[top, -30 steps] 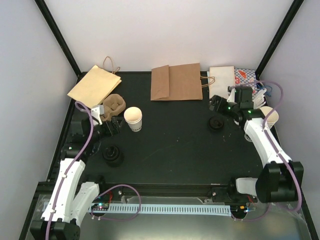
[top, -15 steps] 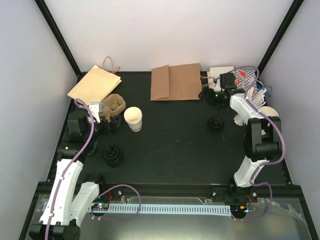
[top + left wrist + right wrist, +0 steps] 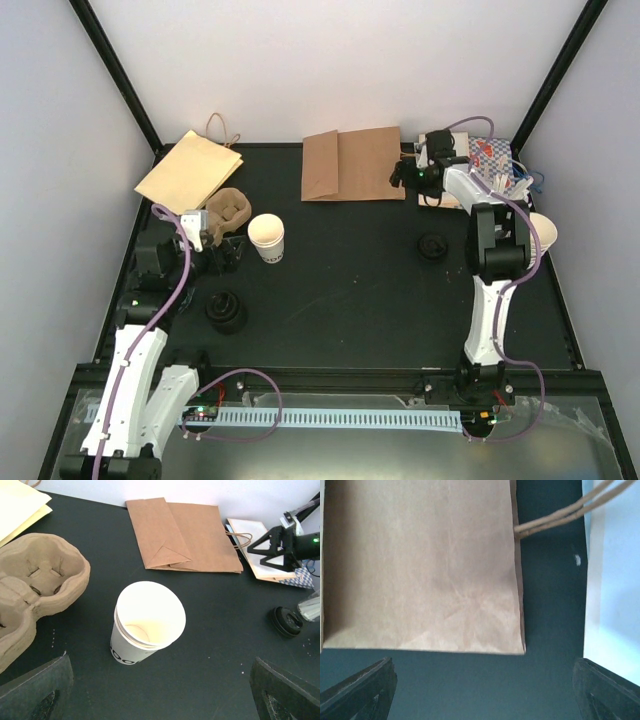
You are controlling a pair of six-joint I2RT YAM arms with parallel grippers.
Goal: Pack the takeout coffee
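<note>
On the black table (image 3: 350, 300), a brown paper bag (image 3: 352, 165) lies flat at the far edge. Over that bag's right-hand corner hangs the right claw (image 3: 482, 687), fingers spread wide, holding nothing. Well to the near left of the bag sits a cardboard cup carrier (image 3: 35, 580). Just beside it, on the side toward the bag, the white coffee cup (image 3: 145, 625) stands upright and empty. The left claw (image 3: 160, 690) faces the cup from the side away from the bag, spread wide, gripping nothing. To the bag's near right lies a small black lid (image 3: 433, 246).
</note>
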